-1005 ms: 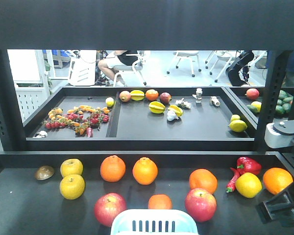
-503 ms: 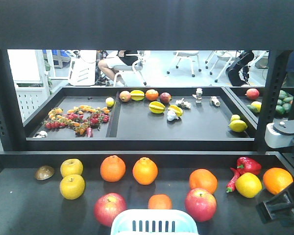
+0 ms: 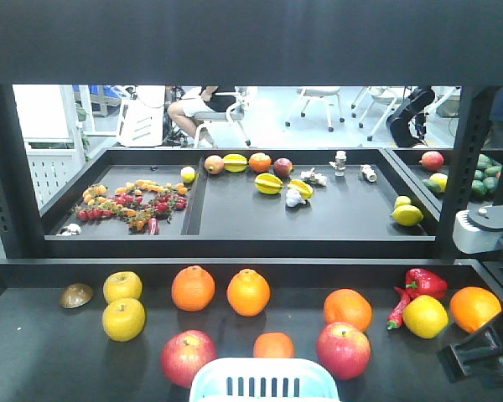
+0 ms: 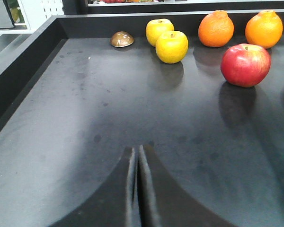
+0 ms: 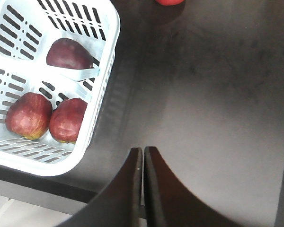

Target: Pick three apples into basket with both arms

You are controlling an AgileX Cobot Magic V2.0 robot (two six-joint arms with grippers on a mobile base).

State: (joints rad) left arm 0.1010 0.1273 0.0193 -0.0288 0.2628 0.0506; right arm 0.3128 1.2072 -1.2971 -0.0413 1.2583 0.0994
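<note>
Apples (image 5: 47, 104), three dark red ones, already lay in the basket (image 5: 102, 75) at the tray's near edge, while the left gripper (image 4: 135, 156) and right gripper (image 5: 142, 156) hung pressed together and empty, so the picking looked finished and only retreat seemed left.

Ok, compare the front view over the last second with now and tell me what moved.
Nothing visibly changed. The fruit on the near shelf, the basket at the bottom edge and the right arm at the right edge sit where they were in the front view. Now, both wrist views show shut, empty grippers: the left gripper over bare shelf, the right gripper beside the basket, which holds three red apples.
</note>
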